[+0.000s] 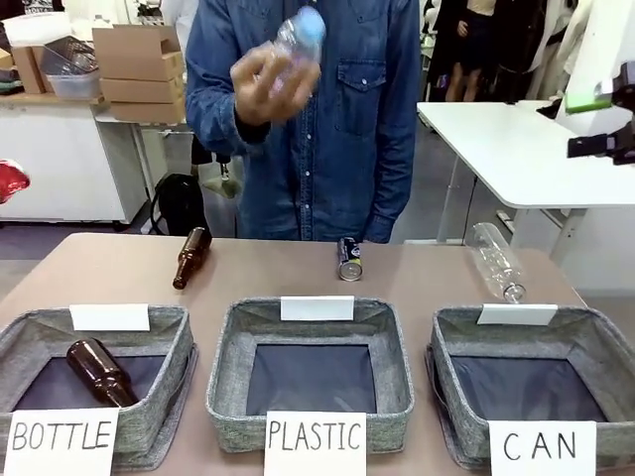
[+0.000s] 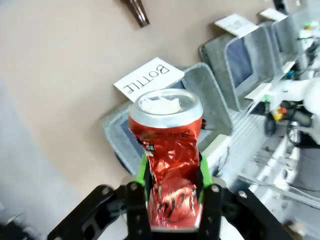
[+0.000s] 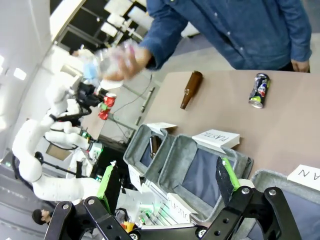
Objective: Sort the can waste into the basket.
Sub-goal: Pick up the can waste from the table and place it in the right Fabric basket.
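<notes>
Green pads [image 2: 142, 172] of the left gripper [image 2: 172, 175] clamp the red can [image 2: 167, 150] at its dented waist. The can's silver end points away from the wrist, and it is raised at the table's left side. Its thin metal is crumpled and creased. The dark can [image 1: 349, 258], a smooth cylinder with a printed logo, lies on its side on the brown table [image 1: 119, 263] at the far middle, well apart from both grippers. The right gripper [image 3: 167, 182] gapes wide, holding nothing. The grey fabric CAN basket [image 1: 448, 352], dark-lined, sits front right.
</notes>
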`<control>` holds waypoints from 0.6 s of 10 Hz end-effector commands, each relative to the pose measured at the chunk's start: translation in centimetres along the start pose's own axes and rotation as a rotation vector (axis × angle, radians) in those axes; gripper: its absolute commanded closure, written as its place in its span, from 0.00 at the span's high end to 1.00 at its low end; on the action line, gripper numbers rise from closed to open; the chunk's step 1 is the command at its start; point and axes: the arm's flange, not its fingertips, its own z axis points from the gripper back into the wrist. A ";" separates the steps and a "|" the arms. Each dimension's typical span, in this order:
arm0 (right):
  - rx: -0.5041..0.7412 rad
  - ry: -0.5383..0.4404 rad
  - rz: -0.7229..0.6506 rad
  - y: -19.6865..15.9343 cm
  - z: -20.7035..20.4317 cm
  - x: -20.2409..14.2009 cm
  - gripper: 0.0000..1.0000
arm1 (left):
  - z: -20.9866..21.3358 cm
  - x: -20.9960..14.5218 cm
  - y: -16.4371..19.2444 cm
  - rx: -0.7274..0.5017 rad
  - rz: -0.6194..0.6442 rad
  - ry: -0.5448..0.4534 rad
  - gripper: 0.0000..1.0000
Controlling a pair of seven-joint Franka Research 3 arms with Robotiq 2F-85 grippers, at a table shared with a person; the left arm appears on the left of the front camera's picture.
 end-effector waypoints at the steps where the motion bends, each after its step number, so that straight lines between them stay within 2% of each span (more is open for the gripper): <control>1: 0.025 -0.014 0.024 -0.1 -0.5 0.1 1.00 | -1.1 3.1 1.1 -0.018 0.021 0.048 0.13; 3: 0.025 -0.014 0.024 -0.1 -0.5 0.1 1.00 | -1.1 3.1 1.1 -0.018 0.021 0.048 0.13; 4: 0.025 -0.014 0.024 -0.1 -0.5 0.1 1.00 | -0.7 0.4 0.2 -0.009 0.000 0.011 0.43; 6: 0.025 -0.014 0.024 -0.1 -0.5 0.1 1.00 | 0.7 0.8 -3.1 -0.188 -0.216 0.037 0.43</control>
